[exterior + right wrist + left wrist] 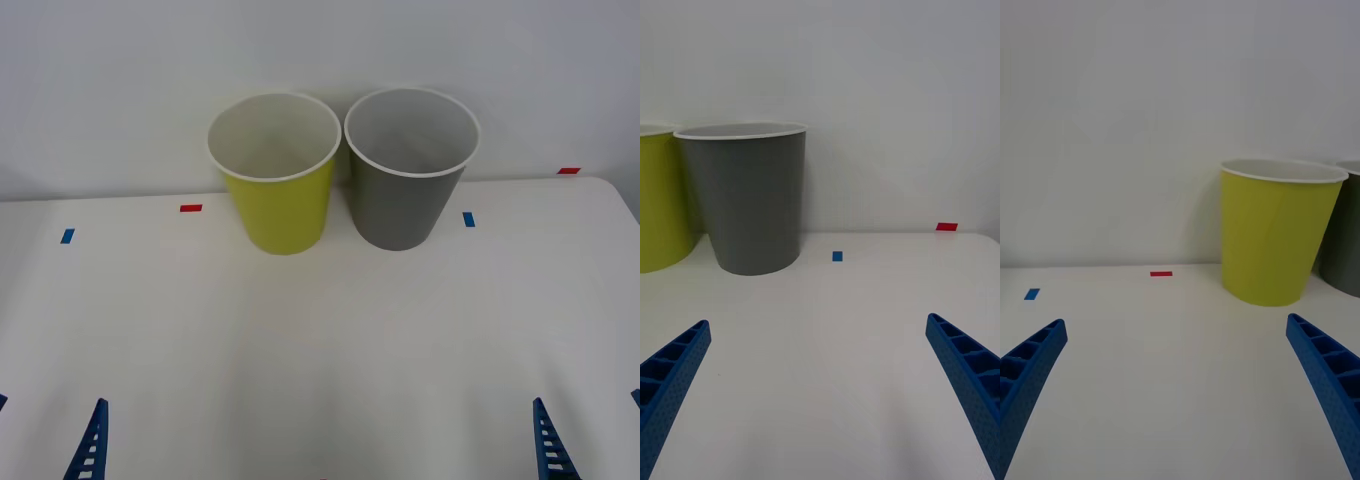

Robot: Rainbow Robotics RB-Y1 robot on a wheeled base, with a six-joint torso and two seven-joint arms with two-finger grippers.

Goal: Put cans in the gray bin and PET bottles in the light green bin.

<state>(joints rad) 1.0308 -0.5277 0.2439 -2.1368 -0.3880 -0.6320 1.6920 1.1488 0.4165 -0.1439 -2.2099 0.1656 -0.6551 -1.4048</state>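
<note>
A: Where are the two bins found?

B: The light green bin [275,185] and the gray bin [408,178] are seen upright at the far middle of the white tabletop [320,340], close to the wall. The green one is placed on the robot's left, the gray one on its right. Their white rims are set just beside each other; whether they touch cannot be told. Pale insides are shown in both, and nothing can be made out within them from the front view.

A: And from the wrists?

B: In the right wrist view the gray bin [752,199] is seen nearer, with the light green bin [659,199] cut off at the edge beside it. In the left wrist view the light green bin [1277,229] is seen whole.

A: How are the pincers held?

B: The left pincer [1176,390] is held released, its blue ribbed fingers [1030,367] spread wide above the near tabletop, well apart from the bins. The right pincer [816,382] is likewise released, fingers [962,367] spread, nothing grasped.

A: Anything else on the tabletop?

B: Small tape marks are seen: a red mark [190,208] and a blue mark [67,236] left of the bins, a blue mark [468,219] just right of the gray bin, and a red mark [568,171] at the far right edge.
</note>
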